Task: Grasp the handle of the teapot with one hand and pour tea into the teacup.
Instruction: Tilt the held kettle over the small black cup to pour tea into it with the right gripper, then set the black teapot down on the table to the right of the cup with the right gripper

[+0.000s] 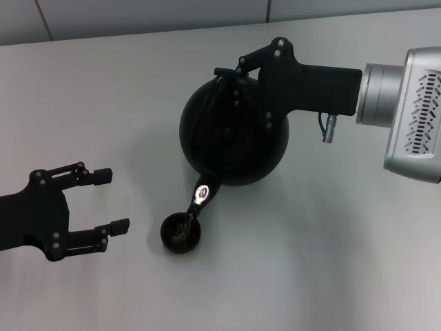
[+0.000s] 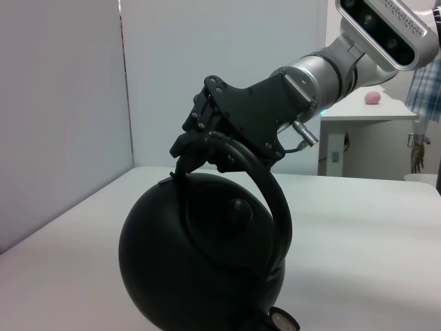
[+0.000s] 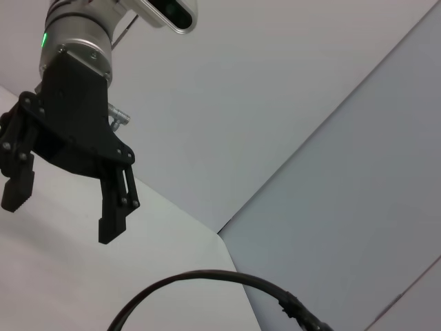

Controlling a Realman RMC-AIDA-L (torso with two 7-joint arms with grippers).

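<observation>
Pale grey and bare, the table (image 1: 331,262) meets a light wall (image 1: 138,17) at its far edge, and the teapot (image 1: 231,141) hangs over the middle of it, tipped so its spout (image 1: 204,191) points down toward the near side. Nothing stands between the spout and the teacup (image 1: 180,233), which sits on the table right under the spout's tip; a bright glint shows on the spout end. The teapot is a big round matte-black ball with a small knobbed lid (image 2: 238,207), and its handle (image 2: 265,183) is a thick black hoop arching over the top. The teacup is a tiny black bowl, glossy inside, far smaller than the teapot. Reaching in from the teapot's right, the right gripper (image 1: 238,76) is clamped on the handle at the far top of the pot and carries its weight. The left gripper (image 1: 114,200) hovers to the left of the teacup, near it but apart, with its two fingers spread wide and holding nothing.
</observation>
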